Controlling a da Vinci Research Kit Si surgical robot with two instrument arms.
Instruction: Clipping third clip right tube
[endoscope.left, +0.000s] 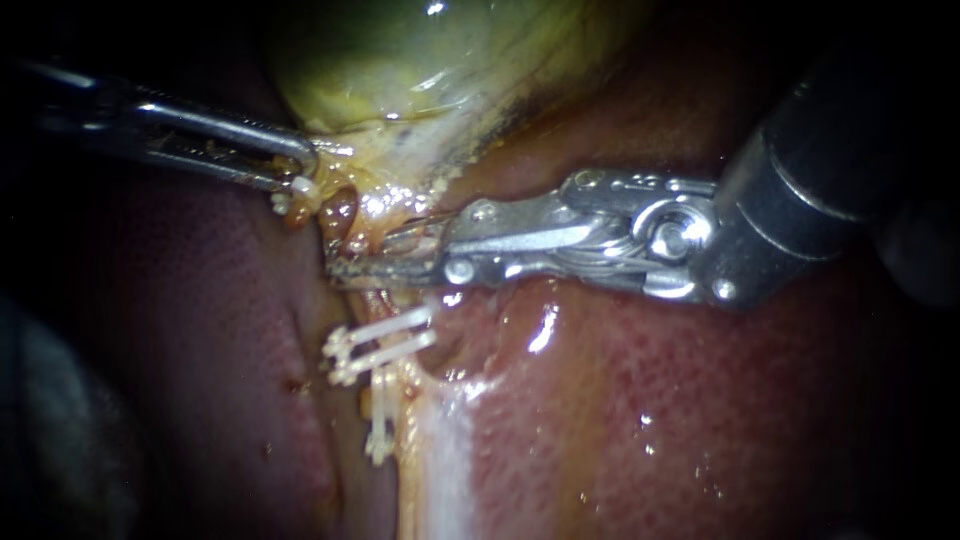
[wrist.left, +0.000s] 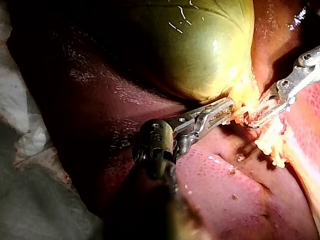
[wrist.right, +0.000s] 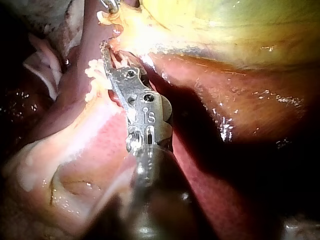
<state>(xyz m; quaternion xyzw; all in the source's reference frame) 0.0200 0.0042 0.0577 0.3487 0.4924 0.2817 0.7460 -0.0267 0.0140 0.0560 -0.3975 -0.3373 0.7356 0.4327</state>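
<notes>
Right tube (endoscope.left: 374, 297): soft, slick, tearable; straddled at twelve o'clock of clips (endoscope.left: 385, 345) by right instrument (endoscope.left: 345, 262), jaws parted; left instrument (endoscope.left: 300, 185) clamping gallbladder (endoscope.left: 420, 60).

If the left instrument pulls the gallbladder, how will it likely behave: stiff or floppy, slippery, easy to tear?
Probably floppy: the gallbladder looks like a rounded sac narrowing to a neck where the left instrument holds it. Likely slippery, since wet highlights shine on its surface. Perhaps easy to tear, as its wall looks thin.
</notes>
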